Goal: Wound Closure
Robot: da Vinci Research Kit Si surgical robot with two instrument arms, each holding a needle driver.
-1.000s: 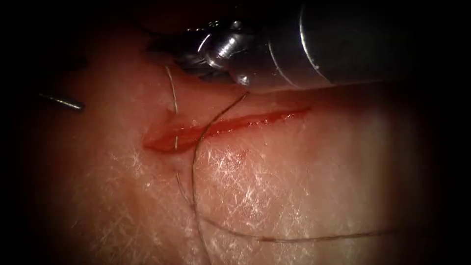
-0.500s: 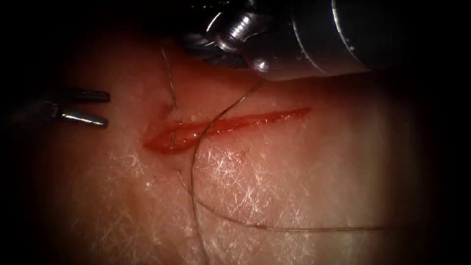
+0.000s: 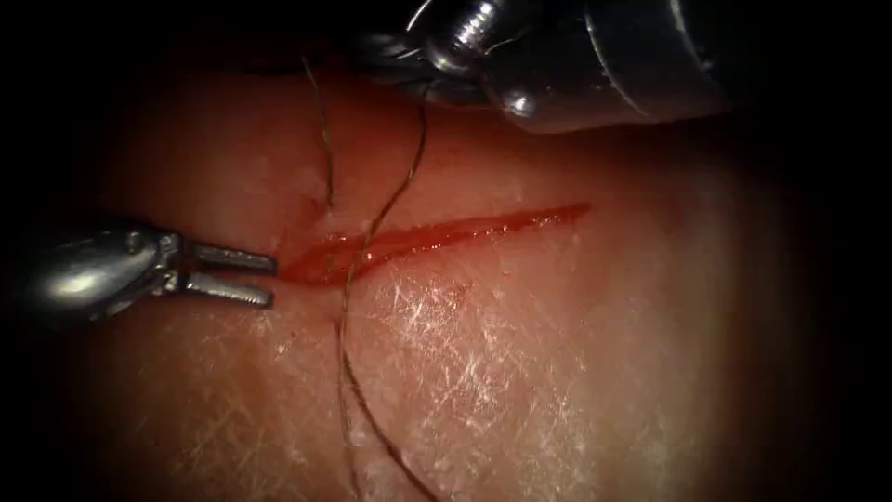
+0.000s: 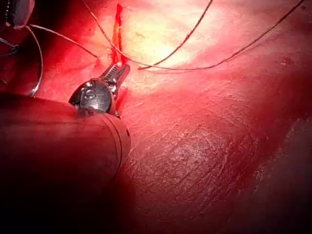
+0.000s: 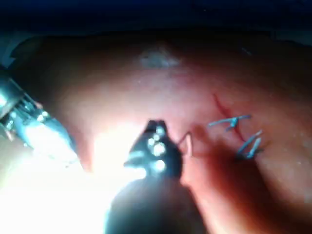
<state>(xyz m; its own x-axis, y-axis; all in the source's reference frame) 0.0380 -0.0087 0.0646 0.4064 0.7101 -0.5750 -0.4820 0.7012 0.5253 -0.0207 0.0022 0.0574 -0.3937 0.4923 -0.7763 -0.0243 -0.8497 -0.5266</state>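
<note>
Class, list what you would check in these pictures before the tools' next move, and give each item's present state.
1. Jaws of the left tool open, holding nothing: ok.
2. The left tool apart from the thread, beside the left end of the cut: ok.
3. The thread crosses the cut over the tissue: ok.
4. What the right tool holds: cannot tell.
5. Where the needle is, in tissue or not: cannot tell.

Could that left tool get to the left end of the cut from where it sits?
Probably yes. The left tool, jaws slightly apart and holding nothing, sits just left of the cut with only bare tissue between. The thread crosses the cut a little further right.
</note>
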